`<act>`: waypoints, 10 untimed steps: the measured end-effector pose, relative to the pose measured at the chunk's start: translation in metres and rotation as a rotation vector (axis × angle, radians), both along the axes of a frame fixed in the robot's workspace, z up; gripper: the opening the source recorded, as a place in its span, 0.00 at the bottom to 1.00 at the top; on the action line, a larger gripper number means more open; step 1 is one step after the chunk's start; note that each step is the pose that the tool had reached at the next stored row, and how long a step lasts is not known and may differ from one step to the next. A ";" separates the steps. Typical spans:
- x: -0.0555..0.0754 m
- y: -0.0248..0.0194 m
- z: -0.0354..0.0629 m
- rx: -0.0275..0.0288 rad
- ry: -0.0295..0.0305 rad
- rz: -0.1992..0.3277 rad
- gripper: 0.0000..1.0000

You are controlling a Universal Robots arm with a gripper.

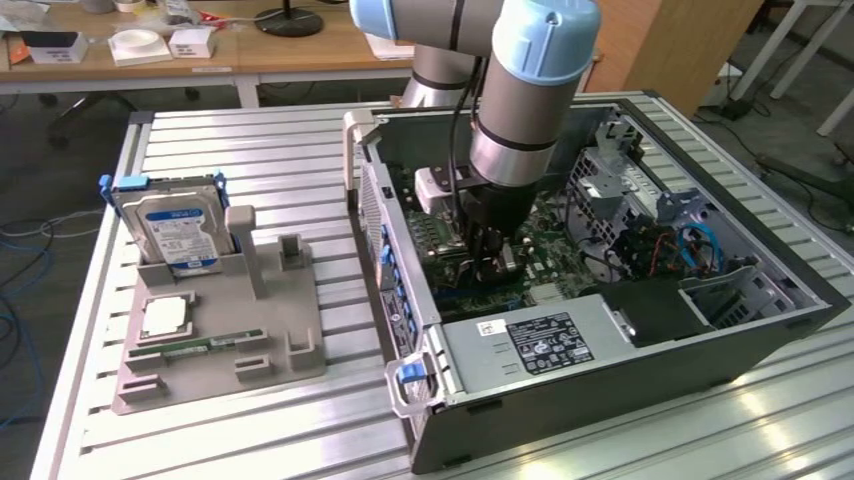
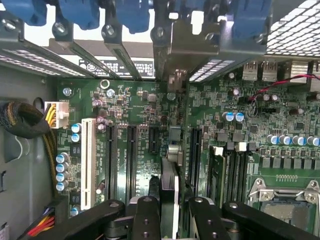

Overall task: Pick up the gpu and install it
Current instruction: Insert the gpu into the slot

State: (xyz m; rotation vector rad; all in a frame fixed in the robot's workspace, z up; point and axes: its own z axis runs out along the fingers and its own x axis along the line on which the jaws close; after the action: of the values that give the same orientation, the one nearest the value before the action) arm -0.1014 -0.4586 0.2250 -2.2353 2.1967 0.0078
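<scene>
The gripper (image 1: pixel 491 262) is lowered inside the open computer case (image 1: pixel 747 345), at the centre of the exterior view, hanging over the green motherboard (image 1: pixel 547 245). In the wrist view its two black fingers (image 2: pixel 146 217) stand on either side of the gpu (image 2: pixel 169 195), which is seen edge-on as a thin upright card; the jaws are partly closed and pressed against its two faces, so the card is held between them. The card's silver end bracket (image 2: pixel 175 55) reaches up to the row of rear slot covers with blue clips (image 2: pixel 132 15), and its lower edge sits among the long black expansion slots (image 2: pixel 131 160) of the board; whether it is fully seated cannot be told. Beside them is a white slot (image 2: pixel 87 162). In the exterior view's left half, a grey parts holder (image 1: pixel 220 335) on the slatted aluminium table (image 1: pixel 267 150) carries a hard drive (image 1: pixel 171 228) with a blue-white label, standing upright, and a memory stick (image 1: pixel 200 345) lying flat.
</scene>
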 end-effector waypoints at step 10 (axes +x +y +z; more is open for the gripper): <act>0.000 0.0002 0.0000 0.0015 0.0024 -0.001 0.27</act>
State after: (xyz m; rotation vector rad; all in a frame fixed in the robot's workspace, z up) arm -0.1018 -0.4584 0.2250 -2.2351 2.1977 0.0121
